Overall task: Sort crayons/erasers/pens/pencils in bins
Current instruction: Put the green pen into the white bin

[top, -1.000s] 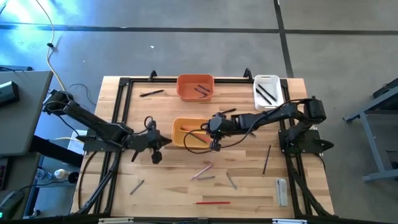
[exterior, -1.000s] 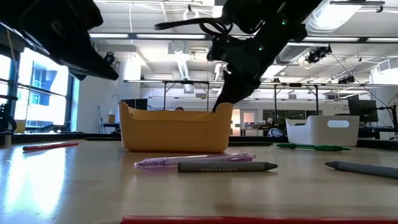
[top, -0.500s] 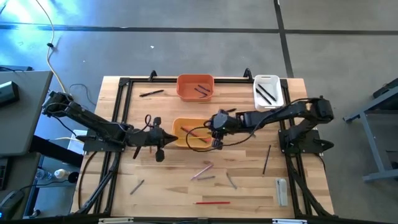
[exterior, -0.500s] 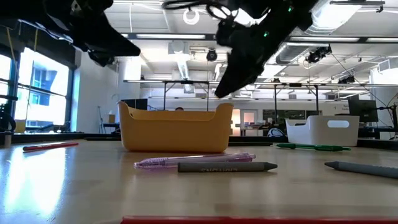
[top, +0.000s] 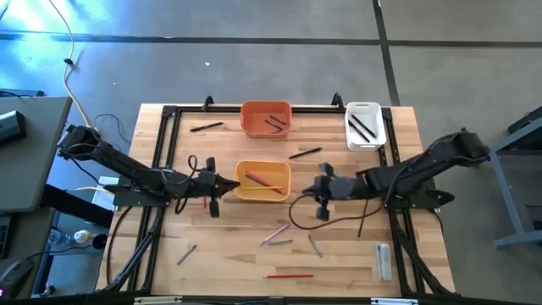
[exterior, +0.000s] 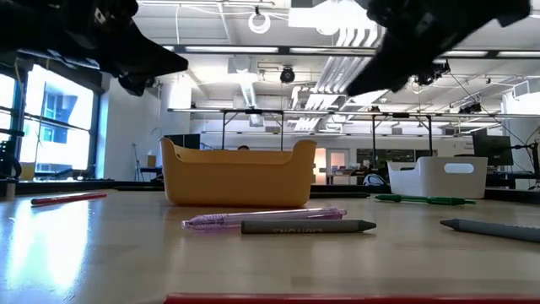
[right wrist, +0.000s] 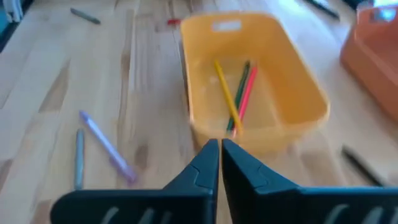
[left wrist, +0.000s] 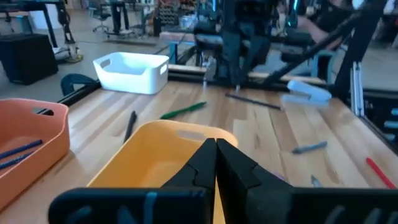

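- The sticks are thin, light and stiff, and the round ones roll if I bump them.
- The best place to grab one is its middle, across the stick, so it does not tip.
- The yellow-orange bin sits in the middle of the desk with a yellow, a green and a red stick in it.
- The orange bin at the far edge holds a few dark sticks, and the white bin to its right holds black ones.
- Loose ones lie nearer to me: a pink pen just beside a grey crayon, another grey crayon, a red pencil, and a green stick near the white bin.
- My right claw is pinched shut with nothing in it, just to the right of the yellow-orange bin.
- My left claw is shut and empty too, waiting at that bin's left side.
- A second ago my right claw was down in the yellow-orange bin; now it has pulled back to the right, and the bin's sticks show in full.
- My left claw has moved a bit closer to the bin.
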You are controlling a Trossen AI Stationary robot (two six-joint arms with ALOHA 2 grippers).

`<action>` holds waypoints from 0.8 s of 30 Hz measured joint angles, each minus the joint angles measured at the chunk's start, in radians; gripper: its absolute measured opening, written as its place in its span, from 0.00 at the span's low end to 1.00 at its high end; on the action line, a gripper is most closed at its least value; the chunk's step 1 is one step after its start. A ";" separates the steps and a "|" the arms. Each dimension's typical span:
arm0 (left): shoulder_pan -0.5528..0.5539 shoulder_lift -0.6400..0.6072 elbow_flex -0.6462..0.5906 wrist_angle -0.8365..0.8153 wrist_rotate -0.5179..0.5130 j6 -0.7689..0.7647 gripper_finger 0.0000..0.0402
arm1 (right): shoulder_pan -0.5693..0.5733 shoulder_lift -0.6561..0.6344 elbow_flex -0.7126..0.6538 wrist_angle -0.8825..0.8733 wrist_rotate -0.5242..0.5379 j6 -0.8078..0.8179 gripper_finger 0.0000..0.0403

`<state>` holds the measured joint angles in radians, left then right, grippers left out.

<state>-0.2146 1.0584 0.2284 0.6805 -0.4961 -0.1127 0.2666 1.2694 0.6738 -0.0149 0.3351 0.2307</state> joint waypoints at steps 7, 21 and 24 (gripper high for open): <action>0.007 0.000 -0.022 0.048 0.002 -0.015 0.00 | 0.142 -0.027 0.018 -0.256 0.098 0.231 0.00; 0.007 0.000 -0.022 0.058 0.000 -0.041 0.00 | 0.169 -0.020 0.063 -0.775 0.125 0.600 0.00; 0.007 0.000 -0.022 0.057 0.000 -0.041 0.00 | 0.066 -0.020 0.063 -0.737 0.045 0.486 0.00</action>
<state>-0.2073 1.0584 0.2062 0.7378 -0.4960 -0.1538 0.3328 1.2495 0.7372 -0.7517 0.3797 0.7168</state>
